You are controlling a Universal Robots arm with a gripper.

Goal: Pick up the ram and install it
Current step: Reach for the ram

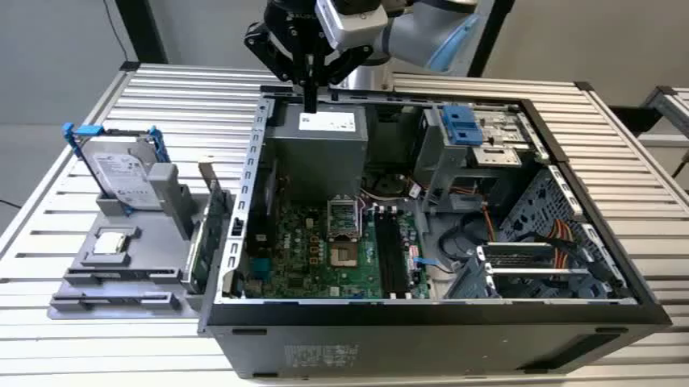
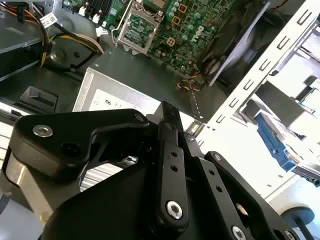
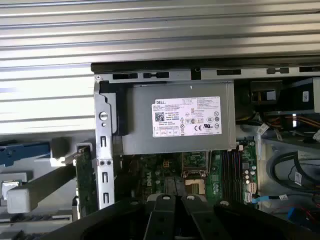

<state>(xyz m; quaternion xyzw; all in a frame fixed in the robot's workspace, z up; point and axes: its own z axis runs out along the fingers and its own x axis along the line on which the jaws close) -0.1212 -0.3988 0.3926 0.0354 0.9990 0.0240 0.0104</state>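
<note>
While the claw [image 1: 310,105] hangs pinched closed and empty at the upper middle of the exterior view, dropping too fast could bang the grey power box [image 1: 318,157] below it

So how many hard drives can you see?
1: the hard drive stands on the grey stand, at the exterior view's left of the case. Others may be hidden inside.

Exterior cam sits high and a fair way back, looking down into the open computer case [image 1: 431,322]. Both wrist cams ride just behind the gripper [image 3: 178,200], way closer, aimed downward. All three views share the power supply [image 1: 318,153] and motherboard [image 1: 312,258].
</note>
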